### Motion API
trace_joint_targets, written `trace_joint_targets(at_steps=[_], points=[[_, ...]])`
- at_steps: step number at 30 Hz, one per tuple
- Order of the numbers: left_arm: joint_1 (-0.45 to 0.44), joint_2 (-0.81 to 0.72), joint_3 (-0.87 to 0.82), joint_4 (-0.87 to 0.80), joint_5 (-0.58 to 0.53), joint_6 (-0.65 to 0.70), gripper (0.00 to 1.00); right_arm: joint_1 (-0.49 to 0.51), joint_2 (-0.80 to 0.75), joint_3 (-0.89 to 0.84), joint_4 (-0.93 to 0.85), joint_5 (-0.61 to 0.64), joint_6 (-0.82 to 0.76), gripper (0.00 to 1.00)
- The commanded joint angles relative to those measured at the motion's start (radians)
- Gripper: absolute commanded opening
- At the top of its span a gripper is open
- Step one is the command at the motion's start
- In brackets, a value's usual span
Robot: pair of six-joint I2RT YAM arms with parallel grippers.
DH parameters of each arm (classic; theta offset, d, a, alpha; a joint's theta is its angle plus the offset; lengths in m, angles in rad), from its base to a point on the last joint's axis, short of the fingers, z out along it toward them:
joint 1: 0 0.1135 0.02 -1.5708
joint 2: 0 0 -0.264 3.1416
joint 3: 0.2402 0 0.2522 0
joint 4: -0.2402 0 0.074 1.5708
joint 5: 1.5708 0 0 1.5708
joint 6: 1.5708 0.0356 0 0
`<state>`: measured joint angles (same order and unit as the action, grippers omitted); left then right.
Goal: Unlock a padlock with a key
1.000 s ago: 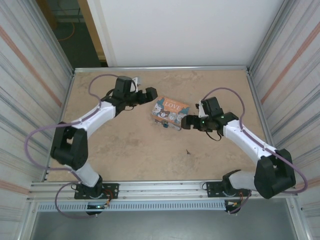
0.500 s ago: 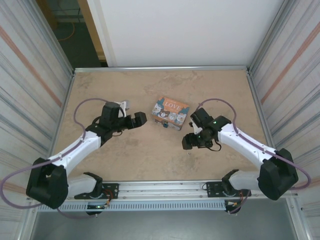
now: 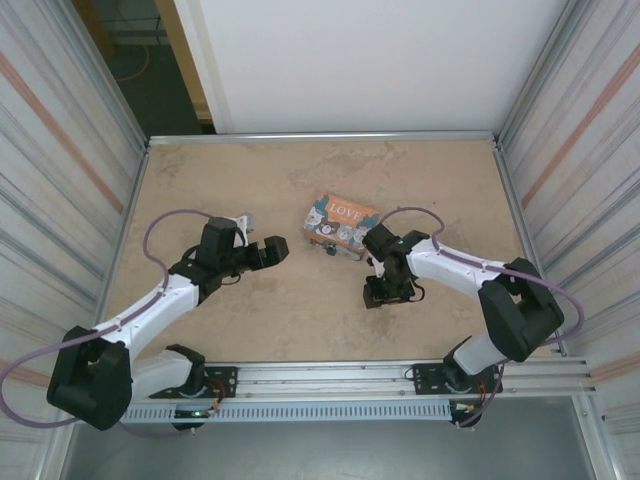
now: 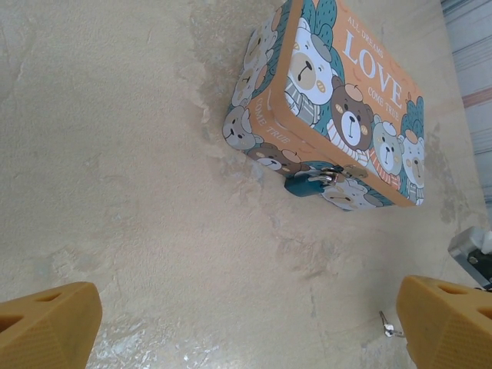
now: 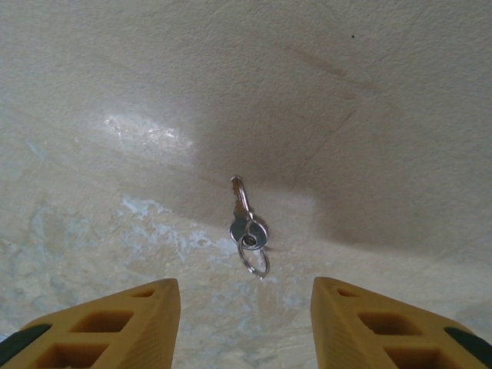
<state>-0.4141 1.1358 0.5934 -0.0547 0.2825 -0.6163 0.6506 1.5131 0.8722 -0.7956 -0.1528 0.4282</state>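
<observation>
Both sets of jaws are held apart, nothing clamped: left gripper (image 4: 246, 327) facing the tin (image 4: 350, 92), right gripper (image 5: 246, 311) over the key (image 5: 244, 219). The padlock (image 4: 306, 184) is found at the tin's front, shackle barely discernible.

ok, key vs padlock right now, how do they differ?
The key lies loose on the bare table; the padlock sits against the tin, on its front side.
The key is plain silver with a small ring; the padlock has a blue-teal body and silver shackle.
The key lies just ahead of the open right gripper; no gripper is by the padlock.
Shared: both small, neither held.
</observation>
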Motion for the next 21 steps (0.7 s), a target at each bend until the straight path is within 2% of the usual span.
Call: trace_joint_targets(at_steps=[1, 21], points=[[0.006, 0.001, -0.001, 0.010, -0.018, 0.004, 0.99, 0.005, 0.030, -0.013, 0.005, 0.012, -0.017, 0.43], [0.011, 0.051, 0.013, 0.017, -0.010, 0.016, 0.99, 0.005, 0.129, -0.006, 0.029, 0.012, -0.028, 0.17]])
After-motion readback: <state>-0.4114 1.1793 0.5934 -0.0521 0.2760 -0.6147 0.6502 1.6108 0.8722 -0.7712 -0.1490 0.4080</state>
